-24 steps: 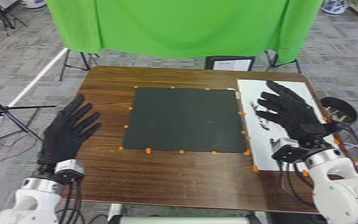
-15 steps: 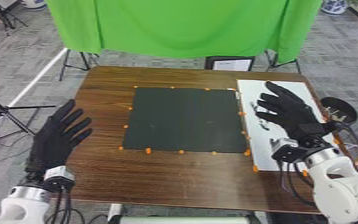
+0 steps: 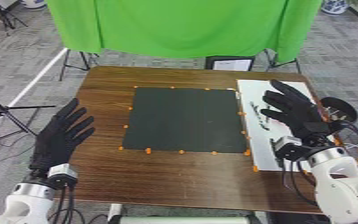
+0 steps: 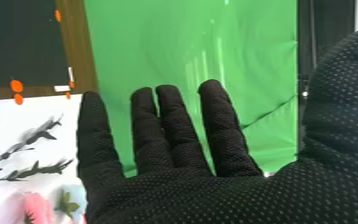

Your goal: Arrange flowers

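Observation:
In the head view the right hand (image 3: 293, 111) is over the white sheet (image 3: 262, 161) on the table's right side, fingers straight, holding nothing. The left hand (image 3: 55, 142) stands at the table's left edge with its fingers straight. Dark leafy sprigs (image 3: 258, 111) lie on the white sheet, partly hidden by the right hand. From the right wrist view, the right hand (image 4: 184, 192) is open, and beside it are dark leafy sprigs (image 4: 40, 172) and a pink flower (image 4: 38, 207), apart from the fingers.
A dark square mat (image 3: 186, 120) lies mid-table, edged with orange markers. A green cloth (image 3: 193, 27) hangs beyond the table's far edge. A round black object (image 3: 339, 107) stands just off the right edge.
The right hand has shifted slightly to the right, uncovering more of the sprigs. The left hand has moved a little down and to the left from its earliest position.

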